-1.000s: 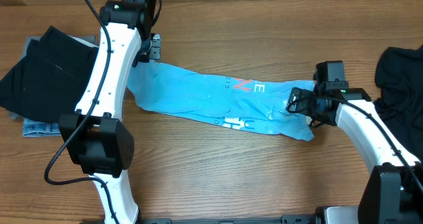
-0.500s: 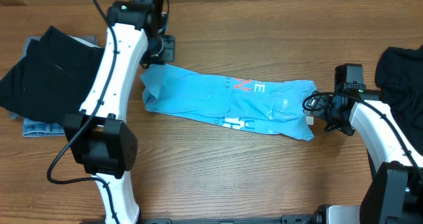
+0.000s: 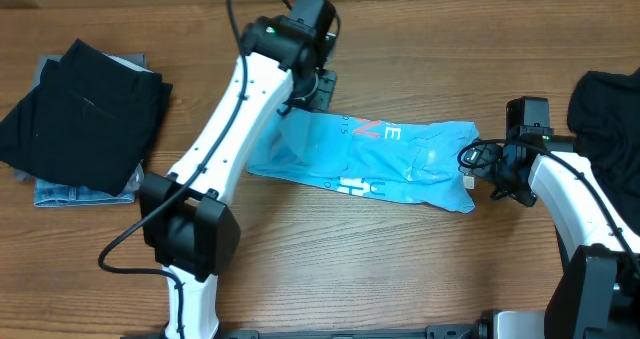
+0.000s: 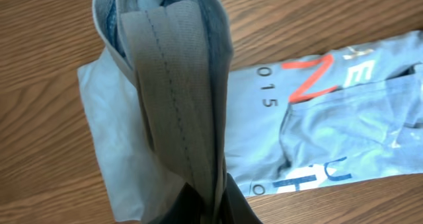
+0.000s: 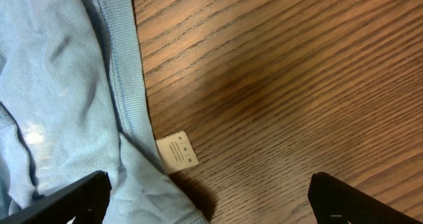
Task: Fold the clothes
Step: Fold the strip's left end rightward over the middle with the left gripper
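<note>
T-shirt (image 3: 400,159), light blue with pale and red lettering, lies as a long narrow band across the middle of the worktop (image 3: 420,269). Its left end is raised off the wood, and the rest stretches away towards the right fingers (image 5: 66,197). The left fingers (image 4: 241,211) are pressed together on a gathered edge of the cloth. In the left wrist view a stitched band of the shirt runs straight out from between them, with the flat printed part spread on the wood beyond it. That pinch looks meant to carry this end over the lettering and halve the band; I judge the fold begun but not laid. The right fingers are spread wide and hold nothing. They hover just off the shirt's far end, with its ribbed hem on one side of them, a small white care label (image 5: 177,151) on the wood between the tips, and bare wood on the other side. They are probably clear of the cloth so the fold can travel without drag. A folded black garment (image 3: 85,104) rests on a small stack well outside the left fingers, and a rumpled dark garment (image 3: 605,109) lies just behind the right arm, likely waiting its turn. The worktop is brown wood grain, matte and flat; nothing of the room shows past its edges.
</note>
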Tool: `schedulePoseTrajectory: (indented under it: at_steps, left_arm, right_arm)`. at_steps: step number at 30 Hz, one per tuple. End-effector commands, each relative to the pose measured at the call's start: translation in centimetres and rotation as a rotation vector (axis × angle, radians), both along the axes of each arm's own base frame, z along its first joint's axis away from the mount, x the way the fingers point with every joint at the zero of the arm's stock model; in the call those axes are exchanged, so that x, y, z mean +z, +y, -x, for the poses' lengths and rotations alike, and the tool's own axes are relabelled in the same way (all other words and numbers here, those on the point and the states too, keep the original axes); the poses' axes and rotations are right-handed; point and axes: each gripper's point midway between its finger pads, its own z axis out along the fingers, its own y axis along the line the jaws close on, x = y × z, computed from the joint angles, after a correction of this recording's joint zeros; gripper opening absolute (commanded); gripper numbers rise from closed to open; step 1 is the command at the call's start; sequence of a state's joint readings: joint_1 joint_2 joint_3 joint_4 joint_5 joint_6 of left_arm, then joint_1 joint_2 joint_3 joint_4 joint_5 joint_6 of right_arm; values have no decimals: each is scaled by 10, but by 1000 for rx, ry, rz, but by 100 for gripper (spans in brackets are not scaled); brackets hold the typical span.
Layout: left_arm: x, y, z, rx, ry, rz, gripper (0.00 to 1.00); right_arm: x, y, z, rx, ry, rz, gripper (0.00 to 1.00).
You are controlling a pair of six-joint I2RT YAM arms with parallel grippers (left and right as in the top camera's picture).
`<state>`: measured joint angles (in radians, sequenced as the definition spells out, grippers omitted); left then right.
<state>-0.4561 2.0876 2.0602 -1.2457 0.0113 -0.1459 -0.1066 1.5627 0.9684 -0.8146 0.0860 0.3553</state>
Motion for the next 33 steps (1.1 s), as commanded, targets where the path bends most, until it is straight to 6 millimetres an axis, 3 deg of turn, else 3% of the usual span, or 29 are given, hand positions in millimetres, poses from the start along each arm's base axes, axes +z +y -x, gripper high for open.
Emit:
schedulePoseTrajectory:
  at_steps: [1,11,16,18,20,22,23,28,32,33]
  left_arm:
    - [-18,-22,-1,-59,7,-21,7]
    - [-72,-70,21,-164,90,-69,7]
    - [-76,-91,34,-215,86,-70,7]
    - [-75,-98,34,-227,70,-68,14]
    - [-74,-102,32,-230,53,-60,29]
    - [-73,-106,29,-218,45,-38,58]
    - [-72,-110,30,-220,49,-15,64]
    - [-68,-116,32,-224,81,57,68]
    - [-61,-92,25,-111,116,59,68]
    - [-61,-85,23,-83,128,56,63]
  right_arm:
    - [1,-2,0,-10,-2,9,100]
    - [1,-2,-1,-10,-3,10,100]
    - [1,-2,-1,-10,-6,10,100]
    - [1,-2,-1,-10,-6,10,100]
    - [1,-2,-1,-10,-5,9,100]
    - [1,-2,-1,-10,-5,9,100]
    - [1,-2,-1,-10,-5,9,100]
    - [1,-2,0,-10,-2,9,100]
    - [1,-2,0,-10,-2,8,100]
    - [1,-1,0,-9,-2,6,100]
